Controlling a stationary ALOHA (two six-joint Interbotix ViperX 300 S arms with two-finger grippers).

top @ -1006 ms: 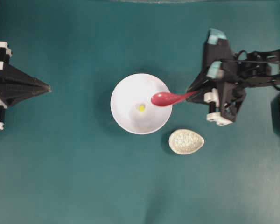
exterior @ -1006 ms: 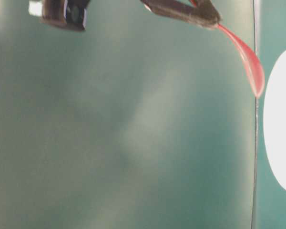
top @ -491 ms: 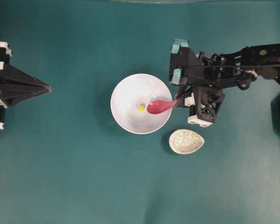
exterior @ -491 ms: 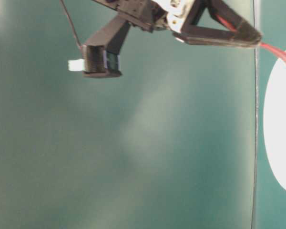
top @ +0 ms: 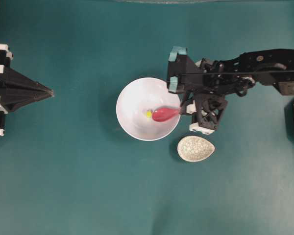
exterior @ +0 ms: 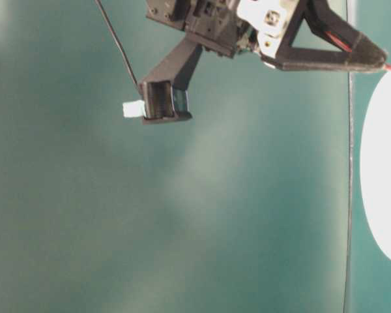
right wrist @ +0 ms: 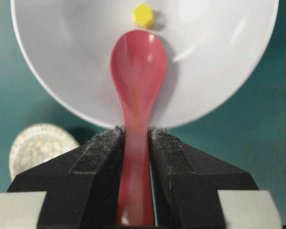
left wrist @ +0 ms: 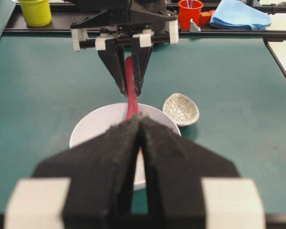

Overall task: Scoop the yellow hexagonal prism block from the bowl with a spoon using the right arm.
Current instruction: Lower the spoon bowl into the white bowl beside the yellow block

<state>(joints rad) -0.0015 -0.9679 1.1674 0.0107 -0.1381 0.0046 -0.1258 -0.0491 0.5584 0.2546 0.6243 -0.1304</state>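
Scooping step: my right gripper [right wrist: 136, 143] clamps the spoon [right wrist: 137, 67], its tip just short of the yellow block [right wrist: 143, 16] in the bowl [right wrist: 219, 71]. Next, slide underneath.

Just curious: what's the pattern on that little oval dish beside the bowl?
Off-white with a fine dark crackle pattern all over the dish; the left wrist view shows it best.

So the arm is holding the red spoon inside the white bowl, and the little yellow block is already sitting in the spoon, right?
Not quite. The right gripper does hold the red spoon inside the white bowl, but the yellow block lies on the bowl's floor just past the spoon's tip, not in it. The right wrist view shows this.
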